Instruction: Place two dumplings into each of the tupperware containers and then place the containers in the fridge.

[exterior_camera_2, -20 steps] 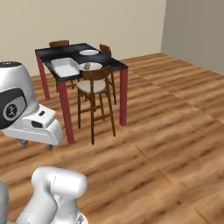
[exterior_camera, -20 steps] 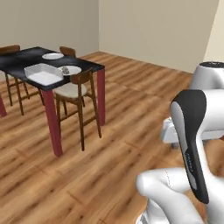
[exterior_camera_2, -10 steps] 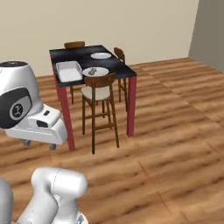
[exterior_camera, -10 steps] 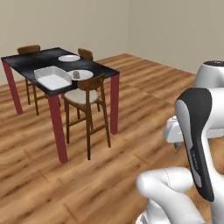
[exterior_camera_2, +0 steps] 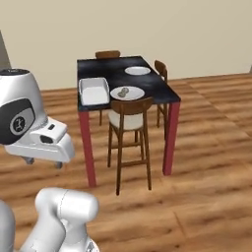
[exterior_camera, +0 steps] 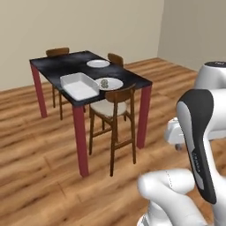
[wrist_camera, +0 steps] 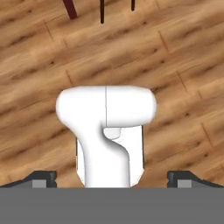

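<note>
Wooden chair (exterior_camera: 114, 115) blocks table's (exterior_camera: 66, 66) near side, open floor (exterior_camera: 39, 185) all around

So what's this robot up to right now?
Nothing is being handled yet. The robot stands on the wooden floor a little way off from a dark table with red legs. Its gripper is open and empty, pointing down at the floor. On the table sit a deep white container and two plates; the nearer plate holds a couple of small dumplings, the far plate looks bare. A wooden chair is tucked in on the near side.
</note>
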Controlling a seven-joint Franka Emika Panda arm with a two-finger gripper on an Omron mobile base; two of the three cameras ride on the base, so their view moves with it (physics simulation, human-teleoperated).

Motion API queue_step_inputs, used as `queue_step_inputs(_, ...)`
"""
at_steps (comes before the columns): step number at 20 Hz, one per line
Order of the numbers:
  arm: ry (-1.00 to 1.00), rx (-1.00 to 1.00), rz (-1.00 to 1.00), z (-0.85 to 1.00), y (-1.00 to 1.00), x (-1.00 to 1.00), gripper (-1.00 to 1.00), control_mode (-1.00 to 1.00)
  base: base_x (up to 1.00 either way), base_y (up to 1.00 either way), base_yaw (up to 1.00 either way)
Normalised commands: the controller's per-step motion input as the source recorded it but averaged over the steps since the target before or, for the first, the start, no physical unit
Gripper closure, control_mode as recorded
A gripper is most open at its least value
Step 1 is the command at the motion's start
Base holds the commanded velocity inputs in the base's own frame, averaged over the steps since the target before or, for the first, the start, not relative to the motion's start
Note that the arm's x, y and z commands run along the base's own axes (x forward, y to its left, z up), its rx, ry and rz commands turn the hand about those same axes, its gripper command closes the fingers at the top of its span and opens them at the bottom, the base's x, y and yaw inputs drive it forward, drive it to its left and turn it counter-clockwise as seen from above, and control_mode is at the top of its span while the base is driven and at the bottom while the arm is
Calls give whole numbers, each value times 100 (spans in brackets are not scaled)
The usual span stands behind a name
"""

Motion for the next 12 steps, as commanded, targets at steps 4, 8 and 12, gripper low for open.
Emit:
queue_step_inputs(4,0,0,0,0,0,0,-100,100,79,0,18)
queue_step_inputs(8,0,0,0,0,0,0,-100,100,79,1,13)
queue_step_inputs(12,0,0,0,0,0,0,-100,100,90,-8,11)
